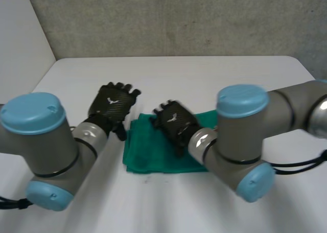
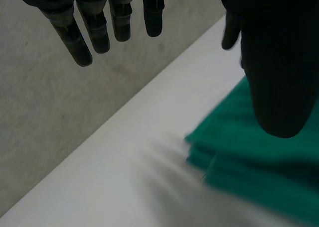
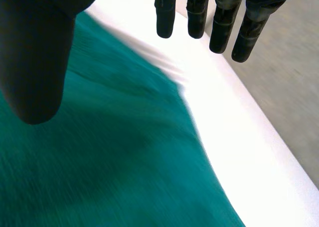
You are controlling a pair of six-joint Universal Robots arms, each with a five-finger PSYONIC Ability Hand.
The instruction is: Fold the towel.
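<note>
A green towel (image 1: 145, 151) lies folded in the middle of the white table, its stacked edges facing my left side. My left hand (image 1: 113, 103) hovers over bare table just beside the towel's left edge, open, fingers straight. In the left wrist view the fingers (image 2: 94, 28) point past the table's edge and the towel (image 2: 249, 162) lies below the thumb. My right hand (image 1: 176, 121) is above the towel's middle, open and holding nothing. Its wrist view has straight fingers (image 3: 222, 23) pointing past the towel (image 3: 109, 157), with only the thumb over it.
The white table (image 1: 204, 74) stretches beyond the towel to a grey wall (image 1: 179, 18) at the back. A white panel (image 1: 20, 39) stands at the far left. My right arm's elbow (image 1: 240, 141) covers the towel's right part.
</note>
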